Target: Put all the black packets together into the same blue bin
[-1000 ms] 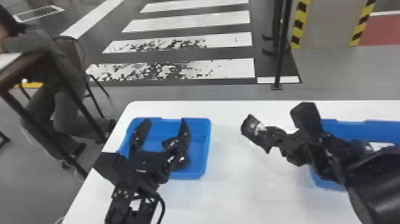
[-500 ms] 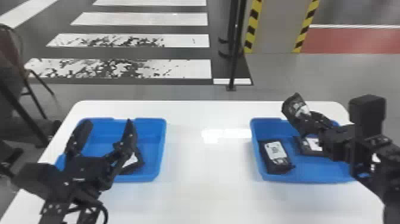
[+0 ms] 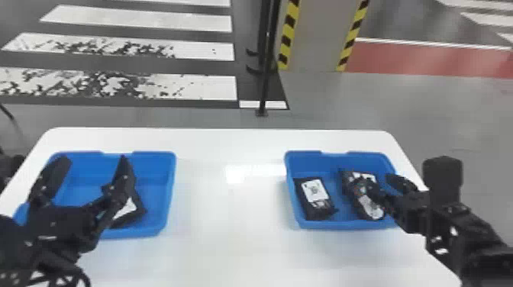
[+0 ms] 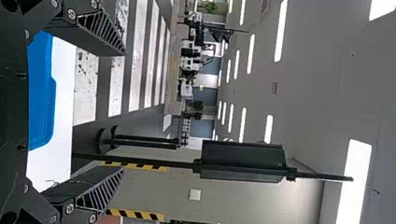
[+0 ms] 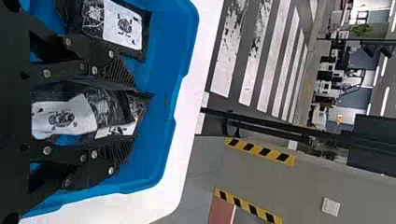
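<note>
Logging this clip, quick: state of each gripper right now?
Left gripper: open, empty, at the left blue bin.
Right gripper: at a black packet in the right blue bin; whether gripped or released cannot be told.

You're in a large indoor hall, perhaps a lab: crosswalk stripes (image 3: 213,84) mark the floor, yellow-and-black bands (image 3: 289,36) edge a pillar (image 3: 316,38), and ceiling lights (image 4: 280,32) run in rows.

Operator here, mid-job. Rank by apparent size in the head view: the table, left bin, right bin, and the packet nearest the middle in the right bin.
1. Table
2. Left bin and right bin, unranked: arms partly cover both
3. Packet
</note>
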